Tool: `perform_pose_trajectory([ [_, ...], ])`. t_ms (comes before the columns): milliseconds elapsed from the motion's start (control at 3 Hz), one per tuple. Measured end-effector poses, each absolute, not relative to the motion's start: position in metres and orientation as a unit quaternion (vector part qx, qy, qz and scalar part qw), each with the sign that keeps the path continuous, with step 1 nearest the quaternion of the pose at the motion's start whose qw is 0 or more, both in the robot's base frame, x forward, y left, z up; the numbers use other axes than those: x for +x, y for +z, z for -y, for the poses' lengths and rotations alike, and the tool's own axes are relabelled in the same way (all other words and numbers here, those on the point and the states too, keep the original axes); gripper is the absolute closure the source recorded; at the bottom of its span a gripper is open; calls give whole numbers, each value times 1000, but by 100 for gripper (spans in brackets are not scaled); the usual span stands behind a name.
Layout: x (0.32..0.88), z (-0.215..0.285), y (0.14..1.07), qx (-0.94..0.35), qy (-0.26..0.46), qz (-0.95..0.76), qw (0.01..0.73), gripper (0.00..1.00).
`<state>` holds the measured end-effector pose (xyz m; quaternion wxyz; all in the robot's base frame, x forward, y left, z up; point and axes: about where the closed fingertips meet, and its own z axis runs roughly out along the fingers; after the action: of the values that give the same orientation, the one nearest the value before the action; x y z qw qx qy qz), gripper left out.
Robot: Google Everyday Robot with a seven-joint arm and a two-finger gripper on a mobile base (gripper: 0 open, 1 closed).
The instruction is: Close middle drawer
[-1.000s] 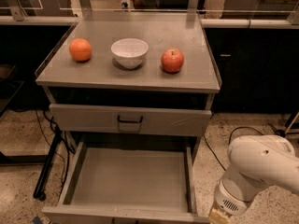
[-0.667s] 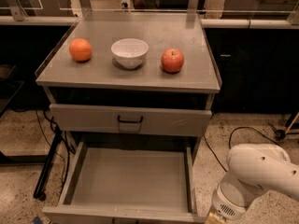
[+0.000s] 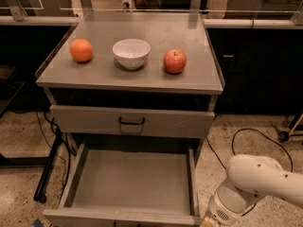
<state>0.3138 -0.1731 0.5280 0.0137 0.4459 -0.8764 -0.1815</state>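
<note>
The pincer (image 3: 207,222) sits at the very bottom edge of the view, just beside the front right corner of the pulled-out middle drawer (image 3: 132,183). Only a sliver of it shows below the round white wrist, so I cannot tell whether it is released or clenched, or whether it touches the drawer. The white arm (image 3: 265,174) reaches in from the lower right above the speckled floor (image 3: 19,136).

Compared with a second ago, the arm has sunk a little lower and moved slightly left, bringing the wrist closer to that front corner. Nothing else has moved.

The middle drawer is still wide open. Its long shallow grey tray stretches out toward the camera, with its front panel along the bottom edge of the view. Its handle cannot be made out. Above it, the upper drawer (image 3: 175,123) is shut, with its black bar handle (image 3: 131,122) at the centre of the front.

On the grey worktop (image 3: 142,77), three things stand in a row, each apart from the next, just as before. An orange (image 3: 81,50) is on the left, a white bowl (image 3: 131,53) is in the middle, and a red apple (image 3: 174,61) is on the right. A dark cable (image 3: 246,136) loops across the floor to the right of the cabinet, behind the arm.
</note>
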Motion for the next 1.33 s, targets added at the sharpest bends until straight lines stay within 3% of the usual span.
perform_pose_trajectory([
  [667, 278, 162, 482, 434, -207, 875, 57, 100],
  [1333, 274, 155, 468, 426, -222, 875, 55, 100],
])
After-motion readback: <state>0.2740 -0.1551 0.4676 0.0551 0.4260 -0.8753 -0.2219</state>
